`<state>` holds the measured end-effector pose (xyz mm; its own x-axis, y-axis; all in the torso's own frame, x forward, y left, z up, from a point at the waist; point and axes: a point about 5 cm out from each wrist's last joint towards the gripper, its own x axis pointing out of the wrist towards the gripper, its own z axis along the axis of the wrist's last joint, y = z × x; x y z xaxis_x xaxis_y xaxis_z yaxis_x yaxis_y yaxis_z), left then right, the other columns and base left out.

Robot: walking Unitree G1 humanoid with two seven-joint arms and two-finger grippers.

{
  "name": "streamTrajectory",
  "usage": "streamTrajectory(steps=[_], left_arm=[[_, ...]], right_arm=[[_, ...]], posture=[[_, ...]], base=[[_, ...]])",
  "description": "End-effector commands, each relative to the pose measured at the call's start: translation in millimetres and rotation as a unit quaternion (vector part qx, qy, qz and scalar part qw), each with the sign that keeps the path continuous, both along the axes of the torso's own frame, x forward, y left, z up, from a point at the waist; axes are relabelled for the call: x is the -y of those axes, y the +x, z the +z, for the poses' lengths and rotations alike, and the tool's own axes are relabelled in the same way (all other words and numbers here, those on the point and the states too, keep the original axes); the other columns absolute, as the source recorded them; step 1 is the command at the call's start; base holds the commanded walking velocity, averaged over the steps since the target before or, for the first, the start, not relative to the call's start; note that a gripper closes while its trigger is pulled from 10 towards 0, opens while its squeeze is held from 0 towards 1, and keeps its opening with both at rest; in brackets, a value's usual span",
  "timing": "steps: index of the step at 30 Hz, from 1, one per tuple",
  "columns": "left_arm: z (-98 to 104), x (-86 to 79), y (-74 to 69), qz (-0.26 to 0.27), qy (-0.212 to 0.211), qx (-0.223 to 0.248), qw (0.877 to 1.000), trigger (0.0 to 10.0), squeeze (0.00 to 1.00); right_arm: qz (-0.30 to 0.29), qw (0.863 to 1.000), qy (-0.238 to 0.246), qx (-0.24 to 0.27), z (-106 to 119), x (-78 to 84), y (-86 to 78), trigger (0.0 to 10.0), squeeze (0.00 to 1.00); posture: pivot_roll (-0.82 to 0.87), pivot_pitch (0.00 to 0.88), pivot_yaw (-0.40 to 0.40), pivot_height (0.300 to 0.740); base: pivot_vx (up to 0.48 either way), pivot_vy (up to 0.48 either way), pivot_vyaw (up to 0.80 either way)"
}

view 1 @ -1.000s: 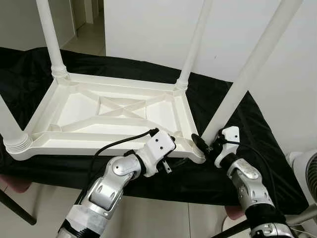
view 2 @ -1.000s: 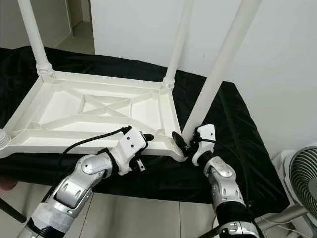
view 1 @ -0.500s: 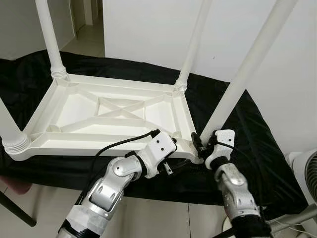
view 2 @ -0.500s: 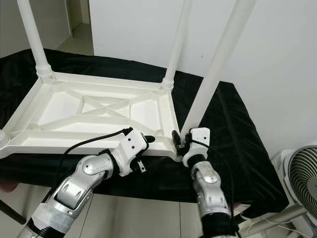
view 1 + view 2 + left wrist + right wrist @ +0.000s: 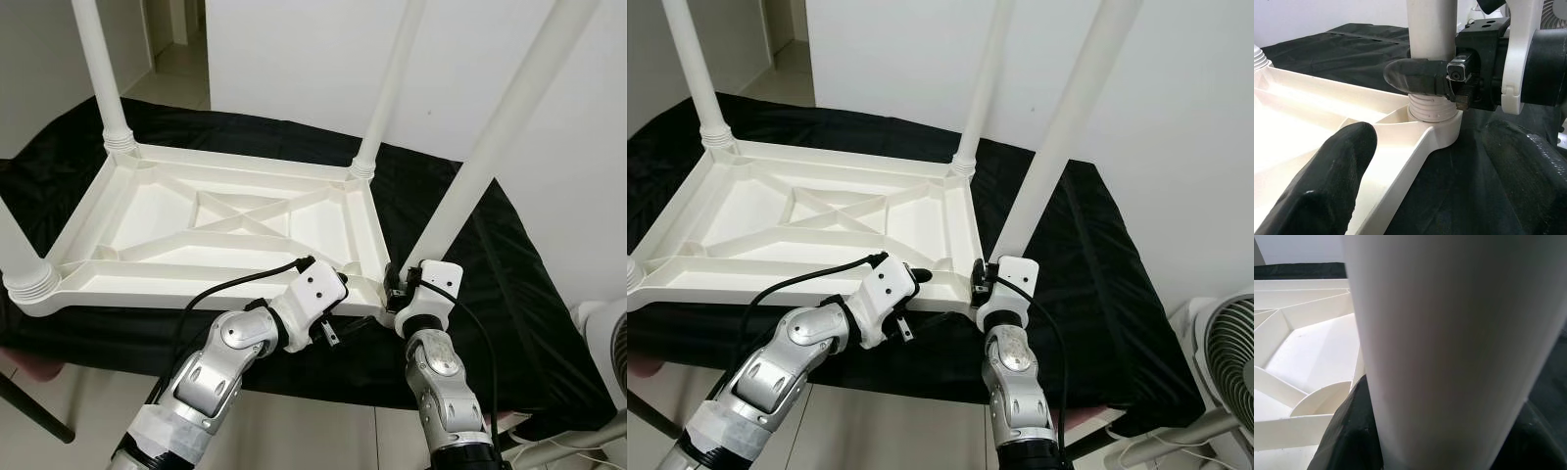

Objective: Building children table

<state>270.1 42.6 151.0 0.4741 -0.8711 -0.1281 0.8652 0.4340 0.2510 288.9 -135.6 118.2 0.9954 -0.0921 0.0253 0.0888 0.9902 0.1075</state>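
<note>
Leg-fitting step: right gripper [image 5: 1449, 81] jaws pinch the table leg [image 5: 495, 137] at its threaded base, left gripper [image 5: 343, 294] jaws spread over the tabletop [image 5: 225, 220] rim at 5 o'clock; next, twisting home.

light: bright, even, soft shadows | head views: sharp | my left wrist view: near finger [image 5: 1327, 181] blurred | my right wrist view: table leg [image 5: 1449, 342] too close, out of focus

Black cloth [image 5: 470, 255] covers surface; upturned white table [image 5: 216, 220] on it.
</note>
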Motion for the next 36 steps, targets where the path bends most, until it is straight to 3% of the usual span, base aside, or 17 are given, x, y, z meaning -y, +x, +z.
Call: streamTrajectory(steps=[1,7,8,20,21,23,27,28,36], left_arm=[[0,4.8,-4.0,-0.025,0.005,-0.005,1.000,10.0,0.00],[0,5.6,-4.1,-0.026,0.005,-0.004,1.000,10.0,0.00],[0,6.1,-4.1,-0.026,0.005,-0.004,1.000,10.0,0.00],[-1,7.0,-5.3,-0.026,0.002,-0.005,1.000,10.0,0.00],[0,6.9,-5.3,-0.026,0.002,-0.005,1.000,10.0,0.00],[0,6.9,-5.3,-0.026,0.002,-0.005,1.000,10.0,0.00],[0,7.0,-5.2,-0.024,0.002,-0.005,1.000,10.0,0.00],[0,7.0,-4.7,-0.023,0.002,-0.004,1.000,10.0,0.00],[1,7.9,-5.3,-0.024,-0.001,-0.005,1.000,10.0,0.00]], right_arm=[[-0.011,0.998,0.027,-0.053,-20,-8.8,-8.4,10.0,0.00],[-0.010,0.998,0.029,-0.048,-19,-8.2,-9.5,10.0,0.00],[-0.003,0.999,0.030,-0.043,-17,-8.7,-9.5,10.0,1.00],[0.046,0.999,0.018,-0.005,-5,-0.4,-8.1,10.0,1.00],[0.073,0.997,0.012,-0.002,-4,3.5,-6.6,10.0,0.00],[0.073,0.997,0.012,-0.002,-4,3.5,-6.6,10.0,0.00],[0.131,0.991,-0.003,0.011,0,10.3,-2.9,10.0,0.00],[0.162,0.987,-0.016,0.016,1,16.0,0.6,10.0,0.00],[0.245,0.967,-0.064,0.022,3,32.5,14.9,10.0,0.00]], posture=[[-0.01,0.000,-0.119,0.740],[-0.01,0.000,-0.120,0.740],[-0.01,0.000,-0.124,0.740],[-0.01,0.000,-0.132,0.740],[-0.01,0.000,-0.133,0.740],[-0.01,0.000,-0.133,0.740],[-0.01,0.000,-0.132,0.740],[-0.01,0.000,-0.129,0.740],[-0.01,0.000,-0.121,0.740]], base=[[0.000,0.000,0.00],[0.000,0.000,0.00],[0.000,0.000,0.00],[0.000,0.000,0.00],[0.000,0.000,0.00],[0.000,0.000,0.00],[0.000,0.000,0.00],[0.000,0.000,0.00],[0.000,0.000,0.00]])
